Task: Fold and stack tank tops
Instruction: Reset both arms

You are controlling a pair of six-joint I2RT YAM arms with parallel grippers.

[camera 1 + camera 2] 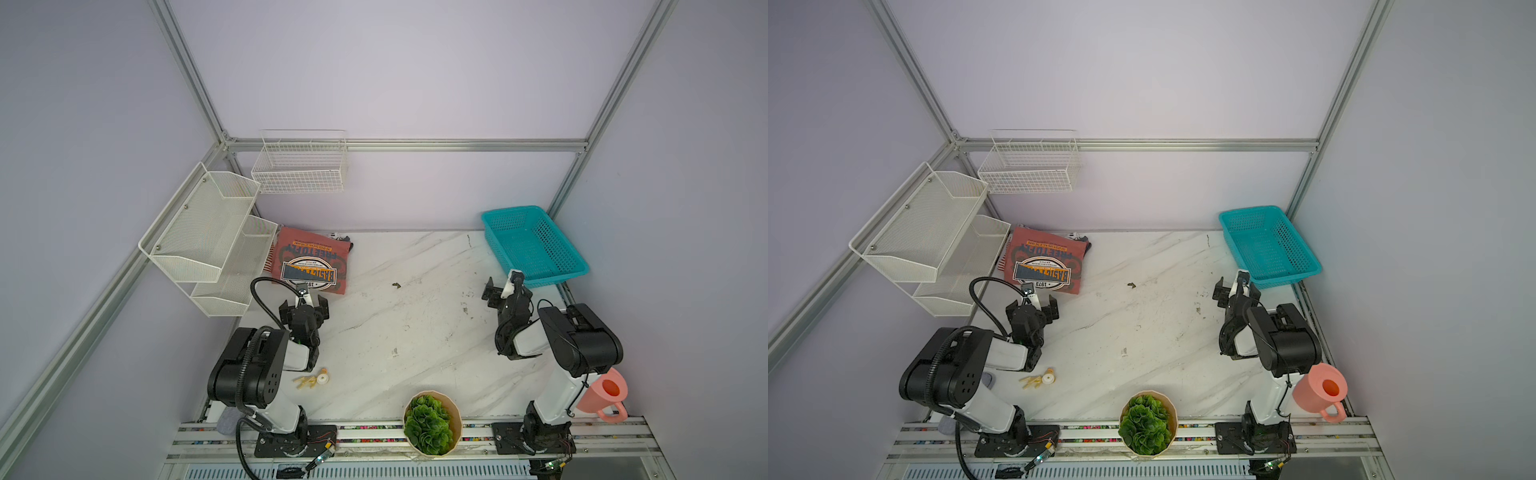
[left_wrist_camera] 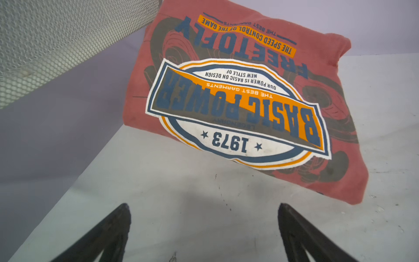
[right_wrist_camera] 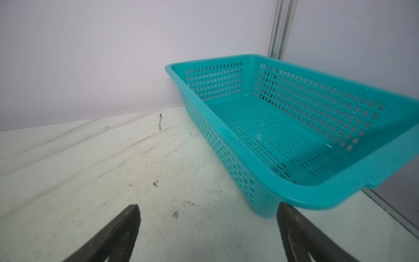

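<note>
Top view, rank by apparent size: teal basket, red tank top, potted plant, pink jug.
1. teal basket
2. dusty-red tank top
3. potted plant
4. pink jug
Plant and jug look close in size. Both sit at the near edge, so nearness to the camera may inflate them.

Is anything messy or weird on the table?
A little. Striped cloth pokes out from under the folded red tank top, so the pile is uneven. Yellow scraps lie loose near the left arm.
</note>
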